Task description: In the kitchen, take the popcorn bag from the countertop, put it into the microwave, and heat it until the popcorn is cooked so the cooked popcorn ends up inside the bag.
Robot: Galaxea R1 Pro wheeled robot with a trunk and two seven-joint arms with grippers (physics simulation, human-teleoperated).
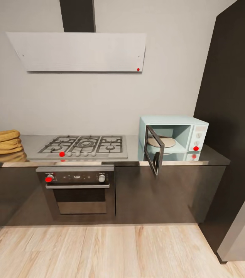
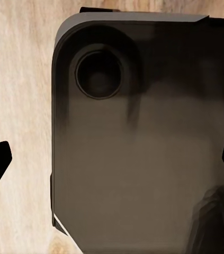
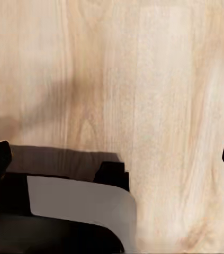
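Note:
The tan-brown popcorn bag sits at the far left of the light grey countertop, partly cut off by the picture's edge. The mint-blue microwave stands at the right end of the countertop, its dark glass door swung open toward me and a round plate inside. My left gripper hangs open over the robot's own dark base, far from the counter. My right gripper is open too, above the wooden floor. Nothing sits between the fingers of either one.
A steel gas hob lies between the bag and the microwave, with a dark oven under it and a hood above. A tall dark cabinet closes off the right side. Wooden floor stretches in front of the cabinets.

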